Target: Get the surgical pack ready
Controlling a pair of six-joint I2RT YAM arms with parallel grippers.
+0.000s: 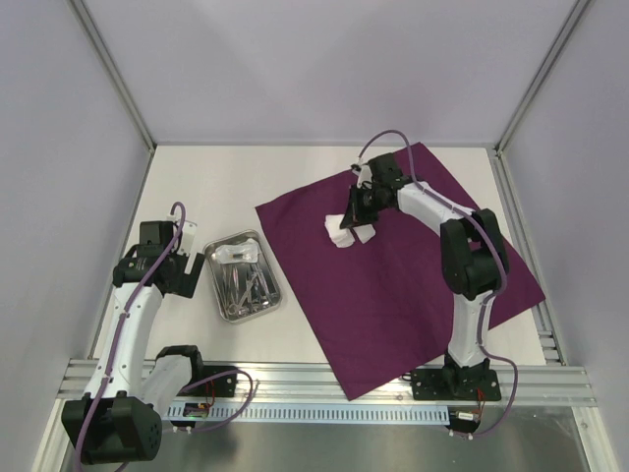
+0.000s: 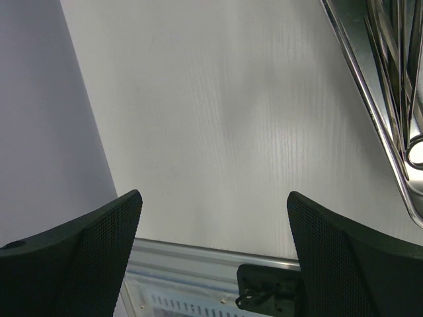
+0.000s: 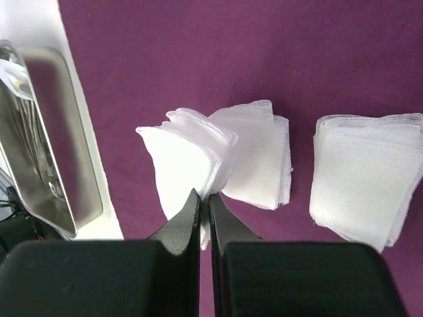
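Over on the left, the left claw [image 2: 213,205] hangs wide open and empty over bare worktop [image 1: 216,187], just beside the steel tray [image 1: 214,283] of instruments [image 1: 246,285], which sits off the purple cloth [image 1: 413,285]. On the flat-spread cloth, the right claw [image 3: 203,198] is pinched tight on one gauze pad [image 3: 185,152], two other stacks [image 3: 363,172] alongside. Looks early: tray not yet on the cloth, nothing wrapped.

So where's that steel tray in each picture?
Top external: the steel tray lies left of centre, just off the left edge of the purple cloth.
Left wrist: its rim and part of its inside show, slanting down the right edge.
Right wrist: its wall runs down the left edge, left of the gauze pad pinched in the right fingers.
Shared landmark: the white table under it, in all three views.
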